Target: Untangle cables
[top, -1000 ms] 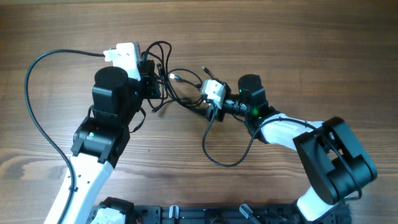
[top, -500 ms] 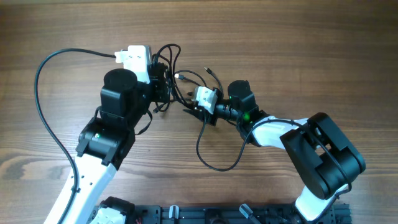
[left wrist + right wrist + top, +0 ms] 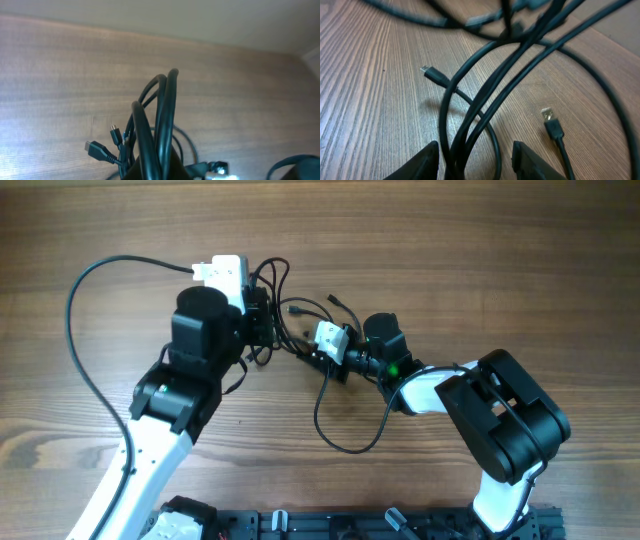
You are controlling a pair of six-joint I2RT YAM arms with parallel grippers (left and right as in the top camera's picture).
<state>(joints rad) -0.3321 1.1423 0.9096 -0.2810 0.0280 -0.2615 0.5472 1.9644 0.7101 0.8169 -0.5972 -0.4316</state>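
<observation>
Brown wood-grain table (image 3: pixel 480 260) fills every view, and two arms reach over it toward one dark tangle, the cables (image 3: pixel 285 310), which sits near the middle of the table between the two wrists. The left gripper (image 3: pixel 258 320) is pinched together on the tangle's left side. In its wrist view, two loops of cord rise straight up out of the grip, with two small plugs (image 3: pixel 95 148) hanging off to the left above the wood. The right gripper (image 3: pixel 477 152) meets the tangle from the other side with its two fingers (image 3: pixel 426 161) standing apart. At least three strands run up between them, closer to the left finger, and neither finger visibly presses on a strand. Two more plug ends hang just above the table in that view, one small plug (image 3: pixel 429 72) to the left and one flat USB plug (image 3: pixel 549 115) to the right. Two thicker black leads (image 3: pixel 75 330) also show, one trailing from each arm.
</observation>
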